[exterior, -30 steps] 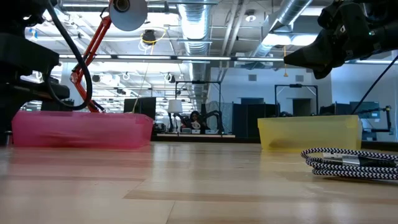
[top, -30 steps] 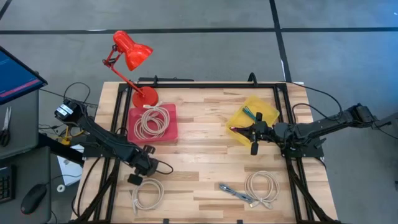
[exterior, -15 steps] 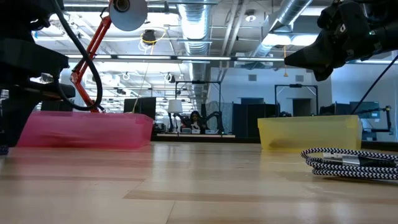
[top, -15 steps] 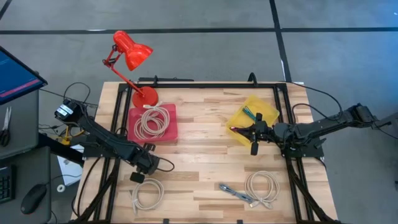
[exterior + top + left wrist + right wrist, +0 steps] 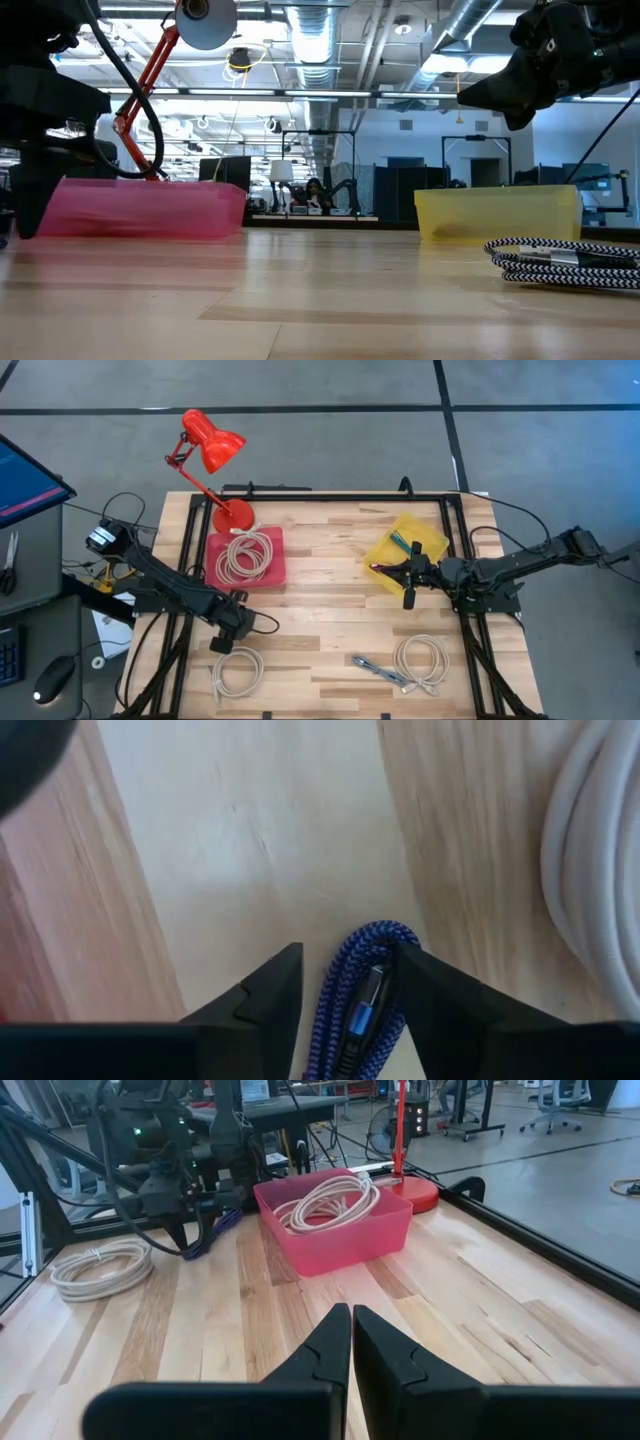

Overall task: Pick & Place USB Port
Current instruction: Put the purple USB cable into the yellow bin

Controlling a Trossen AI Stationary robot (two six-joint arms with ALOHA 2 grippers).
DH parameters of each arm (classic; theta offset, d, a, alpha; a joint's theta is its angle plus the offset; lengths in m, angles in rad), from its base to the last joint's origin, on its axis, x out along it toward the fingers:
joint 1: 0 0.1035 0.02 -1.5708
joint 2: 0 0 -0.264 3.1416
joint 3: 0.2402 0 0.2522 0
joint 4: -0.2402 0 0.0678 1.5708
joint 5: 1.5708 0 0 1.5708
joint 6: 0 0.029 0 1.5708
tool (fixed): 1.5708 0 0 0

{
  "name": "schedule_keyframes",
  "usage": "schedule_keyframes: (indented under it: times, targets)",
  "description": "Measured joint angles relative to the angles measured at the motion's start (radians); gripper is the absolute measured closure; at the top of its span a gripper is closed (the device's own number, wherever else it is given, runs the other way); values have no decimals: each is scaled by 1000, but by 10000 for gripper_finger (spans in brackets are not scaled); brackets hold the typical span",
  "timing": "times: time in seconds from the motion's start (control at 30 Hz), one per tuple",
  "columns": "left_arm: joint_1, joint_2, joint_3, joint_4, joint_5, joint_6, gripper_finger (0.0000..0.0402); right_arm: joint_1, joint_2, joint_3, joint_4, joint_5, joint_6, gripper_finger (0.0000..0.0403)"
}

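My left gripper [image 5: 224,640] hangs over the table's near left part, beside a loose white cable coil [image 5: 238,670], and is partly open around a blue braided USB cable [image 5: 355,1005]. From the right wrist view the cable [image 5: 210,1230] lies on the table under that arm. My right gripper [image 5: 408,582] is shut and empty, hovering over the yellow bin [image 5: 405,548]. A pink bin [image 5: 247,557] holds another white coil. My left gripper has the blue braided cable between its two open fingers at a folded bundle of strands [image 5: 345,1020] with a metal connector among them. The fingers point down from above. The fold's looped end [image 5: 385,935] sticks out past the fingertips on the wood.
A third white coil [image 5: 420,660] and a blue-handled cable [image 5: 378,670] lie near the table's near right edge. A red desk lamp [image 5: 212,455] stands at the far left corner by the pink bin. Black frame rails run along both table sides.
My left gripper has moved down toward the table and slightly toward its near edge, closer to the loose white coil, with the blue cable still on the table. The right arm has kept still.
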Motion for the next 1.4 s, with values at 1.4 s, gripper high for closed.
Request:
schedule_keyframes:
  times: [1.4]
  targets:
    - [130,-292,-5,-82,97,-107,353,-1,0,0,-26,0,-8,395]
